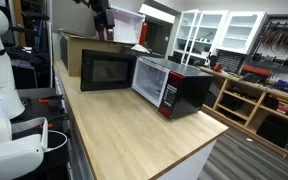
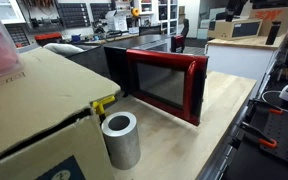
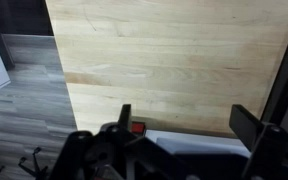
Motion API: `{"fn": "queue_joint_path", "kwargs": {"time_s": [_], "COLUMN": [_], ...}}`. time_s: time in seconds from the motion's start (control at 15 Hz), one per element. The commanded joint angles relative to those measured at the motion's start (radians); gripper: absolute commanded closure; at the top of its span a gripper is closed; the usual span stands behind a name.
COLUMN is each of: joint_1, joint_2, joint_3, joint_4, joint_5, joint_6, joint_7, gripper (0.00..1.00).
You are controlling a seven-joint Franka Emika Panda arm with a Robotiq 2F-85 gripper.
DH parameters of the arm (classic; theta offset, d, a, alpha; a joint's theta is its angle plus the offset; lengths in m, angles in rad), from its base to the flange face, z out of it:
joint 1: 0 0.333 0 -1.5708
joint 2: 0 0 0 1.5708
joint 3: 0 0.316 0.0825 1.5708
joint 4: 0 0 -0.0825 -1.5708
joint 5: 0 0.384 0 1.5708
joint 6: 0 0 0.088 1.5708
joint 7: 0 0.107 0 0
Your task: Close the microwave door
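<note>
The microwave [image 1: 184,88] stands on the wooden table [image 1: 134,135], with a glossy black casing and a red front. The microwave door [image 1: 106,71] is swung wide open, with its black inner face and dark window showing. In an exterior view the door's red outer face [image 2: 167,85] shows, with the black casing [image 2: 117,58] behind it. My gripper [image 1: 102,22] hangs high above the table, over bare wood and apart from the door. In the wrist view its fingers [image 3: 189,120] are spread open and empty above bare wood, with a small red patch [image 3: 138,128] beside one finger.
A brown cardboard box [image 1: 82,45] stands behind the door. A large cardboard box [image 2: 34,115], a grey cylinder [image 2: 120,140] and a yellow part [image 2: 104,103] sit close to the camera. White glass-fronted cabinets [image 1: 219,30] and shelves stand beyond. The table's edge [image 1: 209,135] is near.
</note>
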Motion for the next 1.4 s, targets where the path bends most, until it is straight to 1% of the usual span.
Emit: {"fn": "queue_joint_path", "kwargs": {"time_s": [0.0,1.0,1.13,1.33], "joint_1": [0.005,0.005,0.009,0.031], "joint_2": [0.0,0.0,0.02,0.083], "joint_3": [-0.004,-0.004,0.0,0.007], "joint_4": [0.003,0.003,0.022,0.095], "joint_5": [-0.003,-0.003,0.002,-0.002], "joint_6": [-0.004,-0.004,-0.007,0.002], "joint_7": [0.003,0.003,0.008,-0.015], "gripper": [0.0,0.0,0.0,0.0]}}
